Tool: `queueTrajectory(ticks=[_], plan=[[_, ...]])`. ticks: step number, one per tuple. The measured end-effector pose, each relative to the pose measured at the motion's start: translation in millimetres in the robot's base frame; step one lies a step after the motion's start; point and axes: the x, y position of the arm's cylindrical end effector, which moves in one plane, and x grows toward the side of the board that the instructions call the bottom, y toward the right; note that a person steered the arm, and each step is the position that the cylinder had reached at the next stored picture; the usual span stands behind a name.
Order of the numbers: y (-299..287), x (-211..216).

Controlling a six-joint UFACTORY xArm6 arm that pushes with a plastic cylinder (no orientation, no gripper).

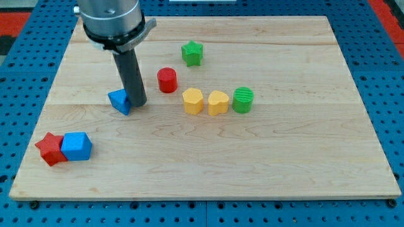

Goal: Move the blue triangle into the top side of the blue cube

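Wooden worktop, blue pegboard around. No jaws here, only my tip, touching the blue triangle's right side. Blue cube sits lower-left beside a red star. An off-centre push could spin the triangle aside.

The small blue triangle block sits flat on the wooden board, left of centre, one corner aimed toward the view's bottom. Down toward the view's bottom-left, well apart from it, the blue cube block rests upright near the board's edge
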Motion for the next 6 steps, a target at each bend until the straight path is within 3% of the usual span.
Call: queueTrajectory(ticks=[1,2,3,4,6], plan=[[-30,-11],[-85,-2],[-96,16],[-95,32],[-56,1]])
